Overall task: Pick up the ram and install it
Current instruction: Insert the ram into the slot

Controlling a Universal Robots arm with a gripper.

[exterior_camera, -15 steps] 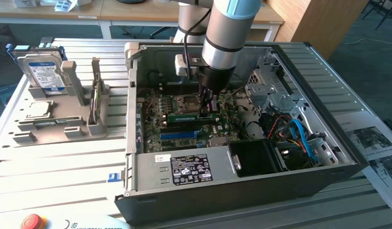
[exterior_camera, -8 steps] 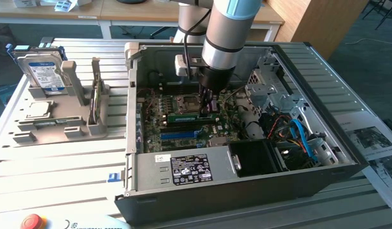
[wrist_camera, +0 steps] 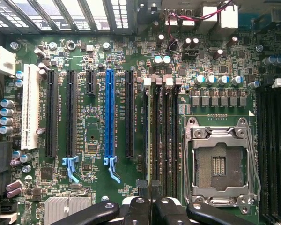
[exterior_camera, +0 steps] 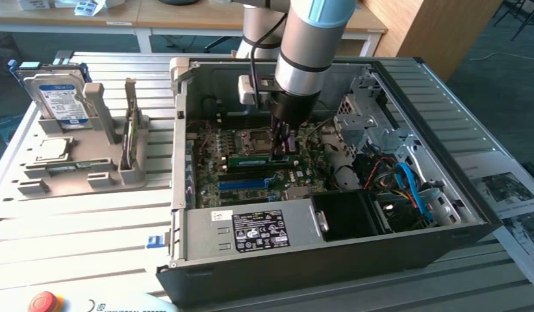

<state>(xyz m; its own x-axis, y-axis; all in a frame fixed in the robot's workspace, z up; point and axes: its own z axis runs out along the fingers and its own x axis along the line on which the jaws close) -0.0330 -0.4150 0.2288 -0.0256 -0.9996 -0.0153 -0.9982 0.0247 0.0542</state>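
nearly closed, the gripper [exterior_camera: 282,153] stands upright at the 3 o'clock end of the green ram [exterior_camera: 249,158], apparently to press it squarely into the motherboard [exterior_camera: 217,148].

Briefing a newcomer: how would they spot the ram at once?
Look inside the open case, at the motherboard under the gripper. The ram is the thin green stick by the socket. Next to it lie a black slot and a blue slot.
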